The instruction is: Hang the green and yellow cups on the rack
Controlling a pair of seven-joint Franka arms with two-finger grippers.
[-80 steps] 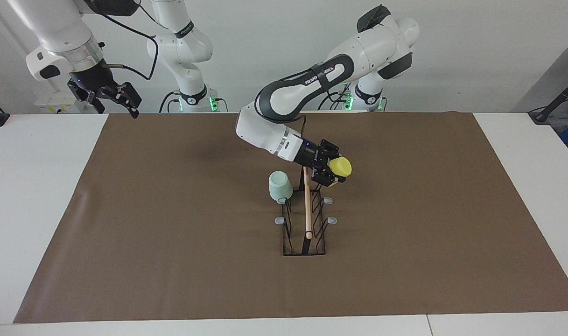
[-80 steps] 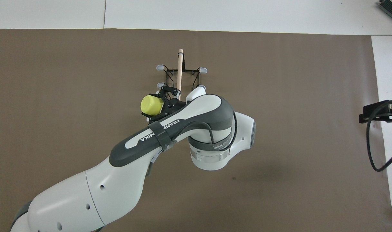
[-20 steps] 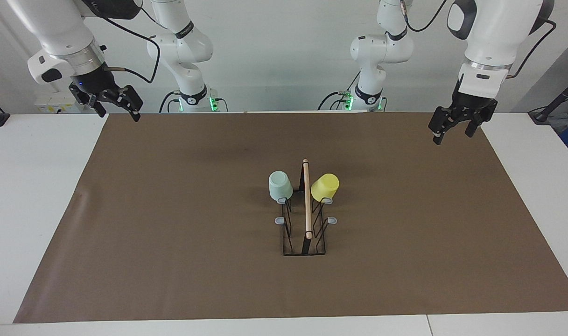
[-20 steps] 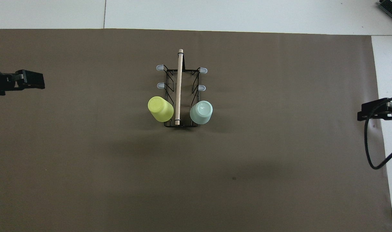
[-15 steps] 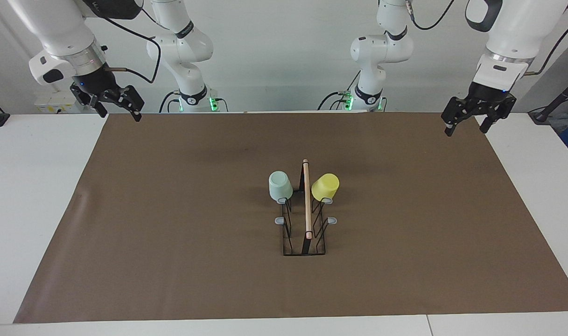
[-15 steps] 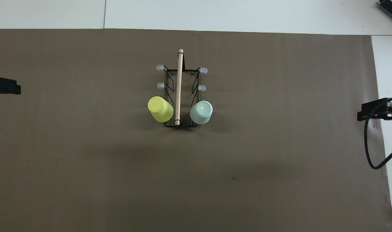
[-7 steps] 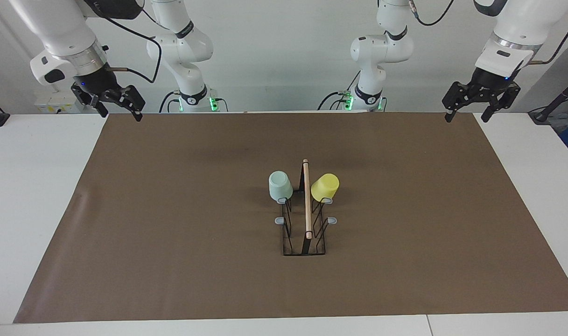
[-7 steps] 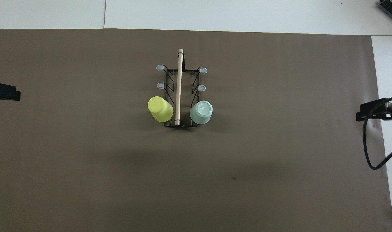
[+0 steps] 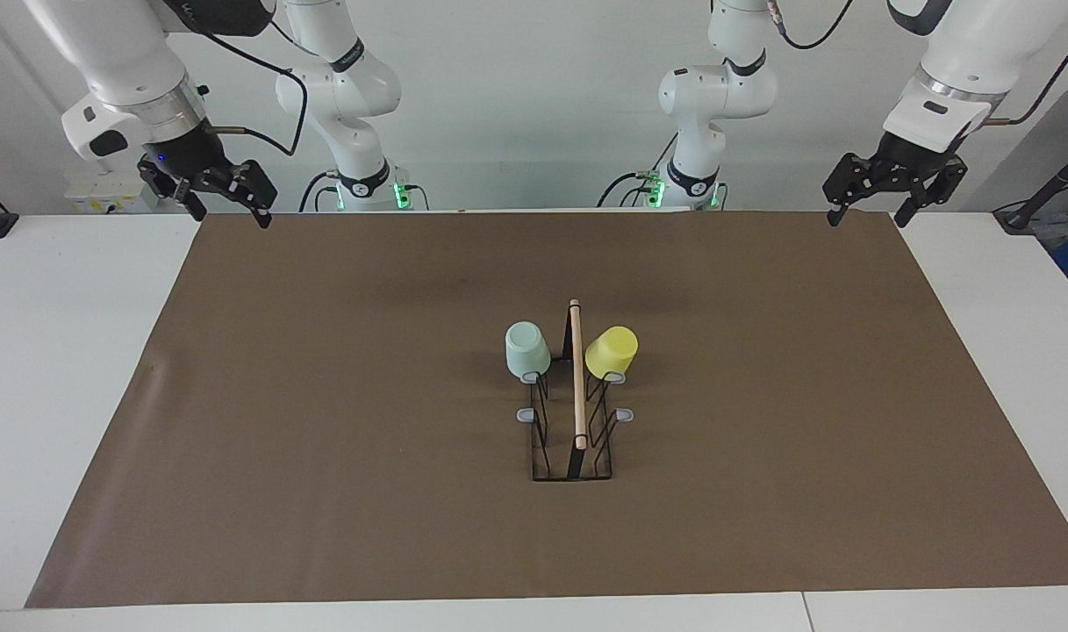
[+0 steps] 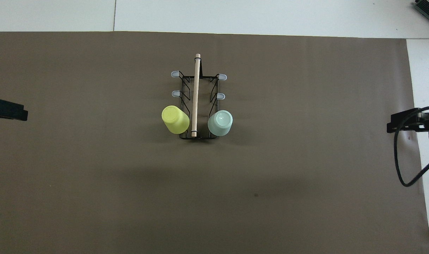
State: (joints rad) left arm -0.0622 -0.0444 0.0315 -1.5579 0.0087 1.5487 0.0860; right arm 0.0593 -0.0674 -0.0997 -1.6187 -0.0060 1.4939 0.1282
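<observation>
The black wire rack [image 9: 574,439] [image 10: 196,106] with a wooden rod along its top stands mid-mat. A pale green cup [image 9: 526,349] [image 10: 220,122] hangs upside down on the prong nearest the robots on the right arm's side. A yellow cup [image 9: 612,351] [image 10: 175,120] hangs likewise on the left arm's side. My left gripper [image 9: 865,213] [image 10: 8,109] is raised and open over the mat's side edge at the left arm's end, holding nothing. My right gripper [image 9: 229,215] [image 10: 410,121] waits open and empty over the mat's side edge at the right arm's end.
A brown mat [image 9: 323,395] covers most of the white table [image 9: 51,351]. Several grey-tipped prongs [image 9: 624,414] on the rack stand bare. A black cable [image 10: 401,162] loops from the right arm.
The left gripper has risen and moved sideways to its end of the table. The right gripper has barely shifted. The yellow cup has moved onto its prong; the green cup and rack have not moved.
</observation>
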